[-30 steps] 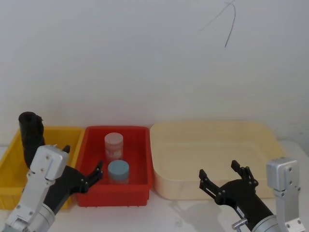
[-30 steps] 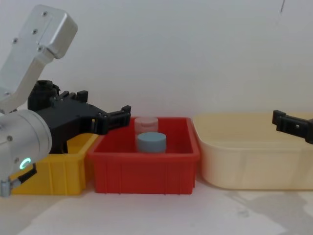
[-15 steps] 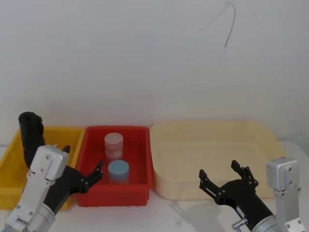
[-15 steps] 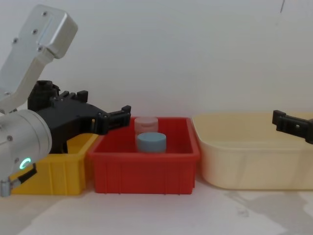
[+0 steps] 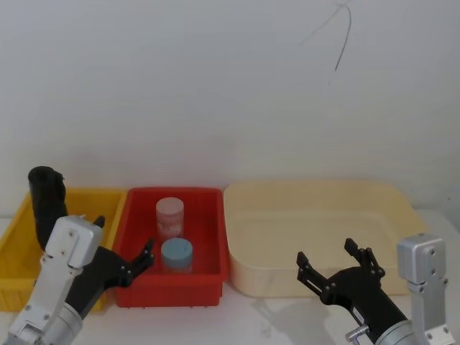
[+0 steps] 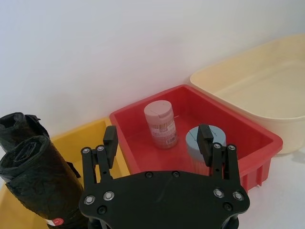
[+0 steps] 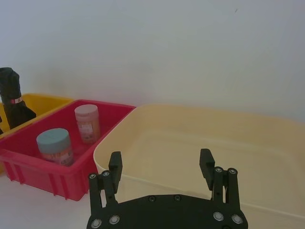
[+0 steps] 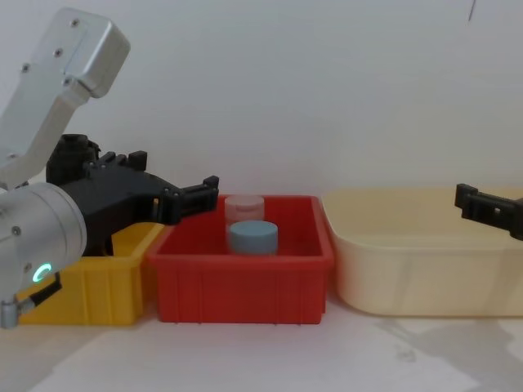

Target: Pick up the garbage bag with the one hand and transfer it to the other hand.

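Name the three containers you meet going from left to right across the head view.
yellow rectangular plastic bin → red rectangular plastic bin → wide cream plastic tub

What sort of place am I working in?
Probably a lab test bench: plain white wall, white tabletop, and a yellow bin, red bin and cream tub lined up before the left gripper and right gripper.
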Robot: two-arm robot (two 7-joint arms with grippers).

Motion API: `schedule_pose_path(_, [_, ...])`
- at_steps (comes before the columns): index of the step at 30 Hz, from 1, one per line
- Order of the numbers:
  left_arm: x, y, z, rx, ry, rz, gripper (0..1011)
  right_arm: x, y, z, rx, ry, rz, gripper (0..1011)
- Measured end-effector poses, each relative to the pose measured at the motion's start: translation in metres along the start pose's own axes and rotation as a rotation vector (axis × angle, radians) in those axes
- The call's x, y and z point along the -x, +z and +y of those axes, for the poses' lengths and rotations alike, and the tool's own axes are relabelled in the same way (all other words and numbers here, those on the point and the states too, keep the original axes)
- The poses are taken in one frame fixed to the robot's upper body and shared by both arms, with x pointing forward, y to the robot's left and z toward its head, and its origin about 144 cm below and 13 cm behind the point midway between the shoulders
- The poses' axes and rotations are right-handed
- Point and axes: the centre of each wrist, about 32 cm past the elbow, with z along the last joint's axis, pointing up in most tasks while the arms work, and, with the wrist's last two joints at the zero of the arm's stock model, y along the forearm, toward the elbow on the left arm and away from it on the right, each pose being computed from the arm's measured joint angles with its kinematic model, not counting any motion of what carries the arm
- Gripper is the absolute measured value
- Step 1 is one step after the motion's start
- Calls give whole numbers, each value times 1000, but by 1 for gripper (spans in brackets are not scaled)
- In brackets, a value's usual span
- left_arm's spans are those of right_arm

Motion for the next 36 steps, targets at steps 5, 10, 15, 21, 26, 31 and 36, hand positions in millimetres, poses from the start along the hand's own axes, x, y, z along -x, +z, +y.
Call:
schedule_pose_path(5, [0, 0, 0, 0, 0, 0, 1001, 0, 0, 0, 0, 0, 0, 1002])
schedule_pose_path(10, [0, 0, 0, 0, 0, 0, 1001, 0, 0, 0, 0, 0, 0, 1001])
schedule_pose_path(15, [0, 0, 0, 0, 0, 0, 1001, 0, 0, 0, 0, 0, 0, 1002])
schedule_pose_path(21, [0, 0, 0, 0, 0, 0, 1001, 0, 0, 0, 0, 0, 0, 1002])
schedule_pose_path(26, [0, 0, 0, 0, 0, 0, 1001, 0, 0, 0, 0, 0, 0, 1001])
schedule_pose_path(31, [0, 0, 0, 0, 0, 0, 1001, 0, 0, 0, 0, 0, 0, 1001])
schedule_pose_path(36, [0, 0, 0, 0, 0, 0, 1001, 0, 0, 0, 0, 0, 0, 1001])
